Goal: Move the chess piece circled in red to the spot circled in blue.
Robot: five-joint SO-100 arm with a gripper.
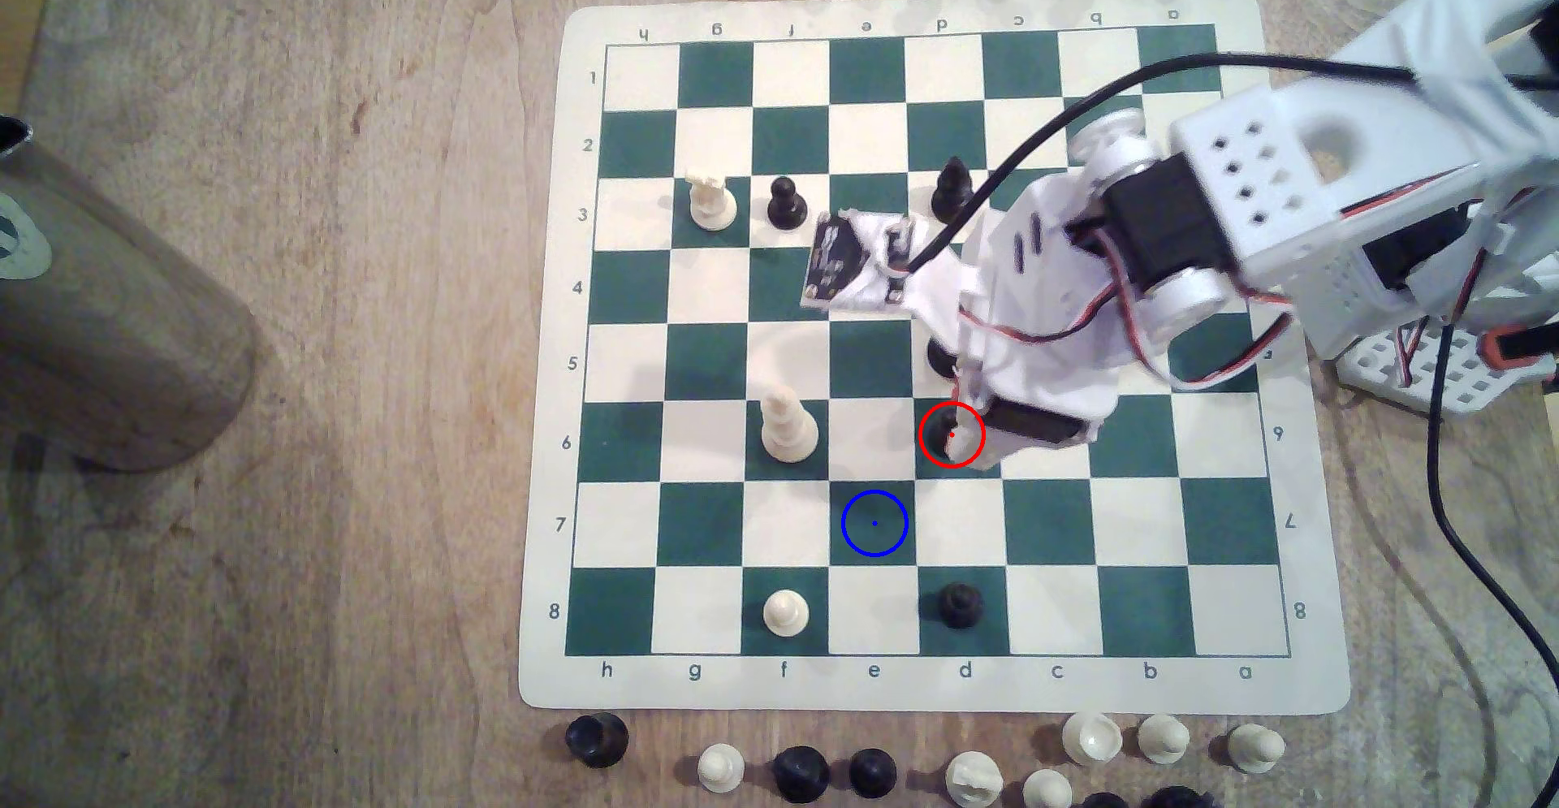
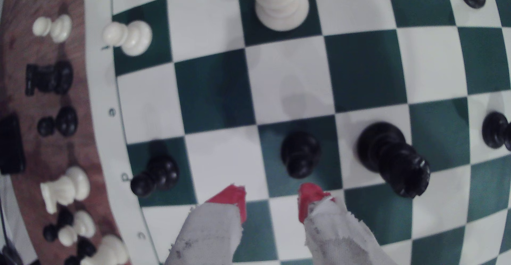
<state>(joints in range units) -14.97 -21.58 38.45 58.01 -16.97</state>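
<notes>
With the gripper (image 2: 272, 202) spread and short of the black pawn (image 2: 300, 153) at lower centre of the wrist view, advance so both red fingertips (image 2: 309, 198) straddle its stem, close, lift clear, then carry it to the blue-ringed square (image 1: 875, 523).

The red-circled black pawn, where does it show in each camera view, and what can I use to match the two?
Exterior view: the black pawn stands on a green square inside the red ring, partly covered by the arm.
Wrist view: the black pawn stands on a green square just ahead of the open end effector.
Shared landmark: the tall white piece, two squares from the pawn along the same row.
</notes>
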